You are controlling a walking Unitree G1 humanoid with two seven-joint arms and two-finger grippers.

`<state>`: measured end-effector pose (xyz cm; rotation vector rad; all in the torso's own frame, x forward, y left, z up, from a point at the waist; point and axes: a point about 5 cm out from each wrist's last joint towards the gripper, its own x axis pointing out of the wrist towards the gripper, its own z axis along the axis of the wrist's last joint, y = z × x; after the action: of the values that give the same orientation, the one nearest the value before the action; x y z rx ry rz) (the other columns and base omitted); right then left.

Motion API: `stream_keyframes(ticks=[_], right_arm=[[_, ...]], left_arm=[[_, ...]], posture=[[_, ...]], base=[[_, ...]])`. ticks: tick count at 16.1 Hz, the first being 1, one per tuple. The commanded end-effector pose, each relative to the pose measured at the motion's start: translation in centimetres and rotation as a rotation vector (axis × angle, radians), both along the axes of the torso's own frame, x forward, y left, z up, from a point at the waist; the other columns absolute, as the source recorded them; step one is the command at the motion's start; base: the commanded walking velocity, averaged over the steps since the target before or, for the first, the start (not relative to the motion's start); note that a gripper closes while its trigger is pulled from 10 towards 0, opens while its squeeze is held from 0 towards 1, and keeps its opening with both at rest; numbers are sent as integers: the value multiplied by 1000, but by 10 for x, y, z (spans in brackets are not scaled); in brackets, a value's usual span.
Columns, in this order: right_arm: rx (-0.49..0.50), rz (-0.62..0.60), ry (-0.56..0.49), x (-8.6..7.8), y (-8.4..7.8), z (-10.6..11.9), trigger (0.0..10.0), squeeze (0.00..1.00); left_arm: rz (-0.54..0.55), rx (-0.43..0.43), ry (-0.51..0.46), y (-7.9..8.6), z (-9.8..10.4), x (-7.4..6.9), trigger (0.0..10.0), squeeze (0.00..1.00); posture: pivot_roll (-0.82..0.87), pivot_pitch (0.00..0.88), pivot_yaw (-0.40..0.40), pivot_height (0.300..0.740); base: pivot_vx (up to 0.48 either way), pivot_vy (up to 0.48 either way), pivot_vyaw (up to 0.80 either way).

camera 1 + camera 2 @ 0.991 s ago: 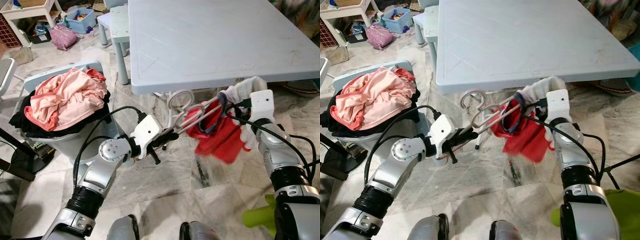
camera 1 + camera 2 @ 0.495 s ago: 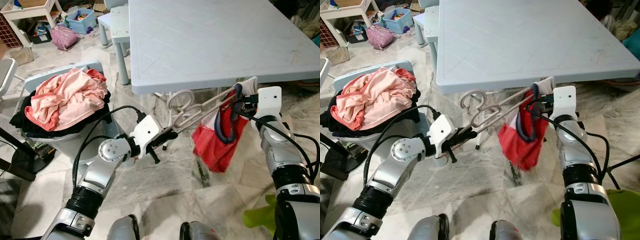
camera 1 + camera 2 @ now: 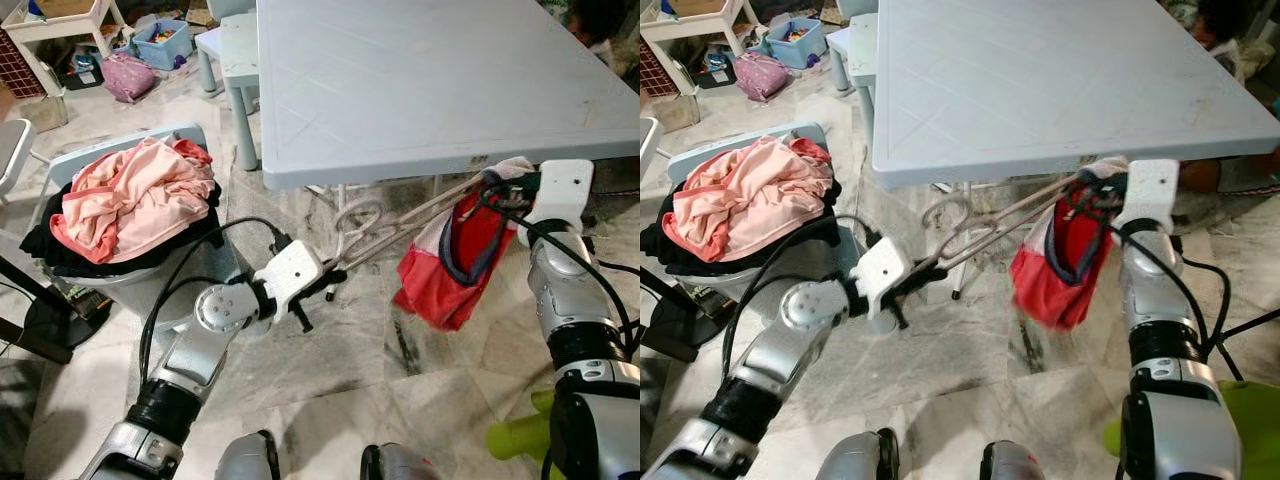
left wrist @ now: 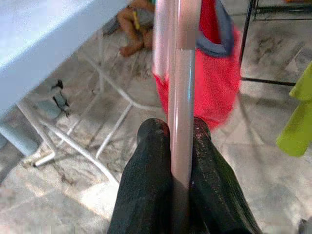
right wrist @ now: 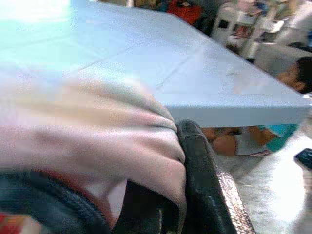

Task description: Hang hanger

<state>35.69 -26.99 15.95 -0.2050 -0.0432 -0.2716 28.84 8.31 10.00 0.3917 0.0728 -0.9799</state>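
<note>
I am pinching the pale pink hanger [image 4: 178, 97] between the two black fingers [image 4: 146, 180] of my left gripper [image 3: 322, 283], which are pressed tight against its flat bar just in front of the light blue table [image 3: 440, 80], below its near edge. The hanger is stretching from there up toward the table's edge, its wire hooks [image 3: 362, 215] looping just under that edge. At its other end a red garment with a grey-blue band [image 3: 455, 262] is hanging down, below the table's near edge, around its middle. My right gripper [image 3: 505, 185] is holding that end up against the table's edge, closed on bunched whitish cloth [image 5: 97, 136] with the garment draped under it. To the left of the table, a laundry basket [image 3: 120, 160] is sitting on a light blue chair, heaped with pink and coral clothes [image 3: 135, 195]. Beyond it, past the table's far left side, a small blue bin [image 3: 160, 40] and a purple bag [image 3: 125, 72] are lying on the floor.
</note>
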Motion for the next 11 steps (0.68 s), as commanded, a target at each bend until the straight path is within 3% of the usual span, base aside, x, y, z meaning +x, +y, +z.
stream_keyframes(ticks=[1, 6, 9, 11], right_arm=[[-14, -46, -82, 4, -5, 23, 0, 0], [-31, -155, -141, 11, -10, 42, 0, 0], [-58, -174, -139, 14, -8, 45, 0, 0], [-107, -158, -121, 12, -9, 40, 0, 0]], left_arm=[[-6, 29, -24, 4, 1, -4, 0, 0], [-41, 72, -19, 11, -8, -25, 0, 0], [54, 62, -23, 26, -11, -35, 0, 0], [241, -11, -90, 38, -4, -35, 0, 0]], posture=[[-40, 92, 59, 740], [-21, 94, 45, 740], [-13, 95, 35, 740], [-8, 100, 26, 740]], base=[[0, 0, 0], [0, 0, 0], [0, 0, 0], [0, 0, 0]])
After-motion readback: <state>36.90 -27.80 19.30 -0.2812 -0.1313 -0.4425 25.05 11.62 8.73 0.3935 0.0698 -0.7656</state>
